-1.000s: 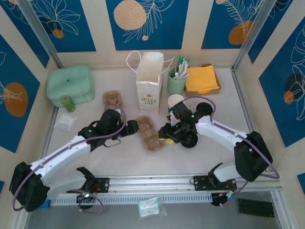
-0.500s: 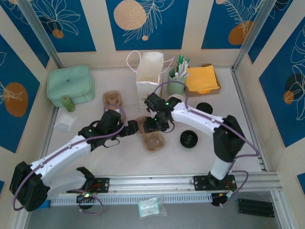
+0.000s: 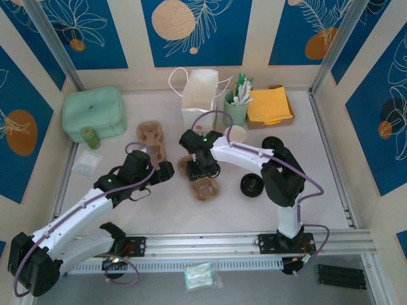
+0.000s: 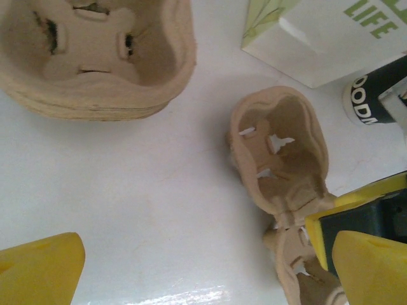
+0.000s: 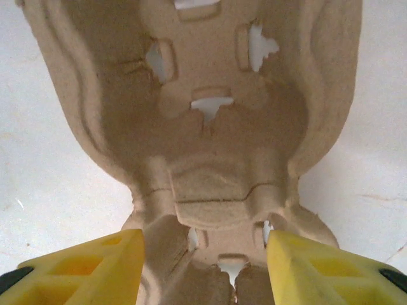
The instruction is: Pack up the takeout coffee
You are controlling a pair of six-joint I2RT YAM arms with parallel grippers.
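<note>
Your cup shows a white rim and a cream inside; from above, its outer wall is hardly seen. It stands on the table just beside the green holder, to the right of the bag, with no gripper on it. Your right arm reaches across to the left, bent sharply at the elbow. The right gripper points down, its jaws astride the narrow waist of the pulp tray; you cannot tell whether they press it. Your left gripper hovers well above the table beside that tray, jaws spread wide, holding nothing. The cup is upright, mouth up, long axis vertical.
</note>
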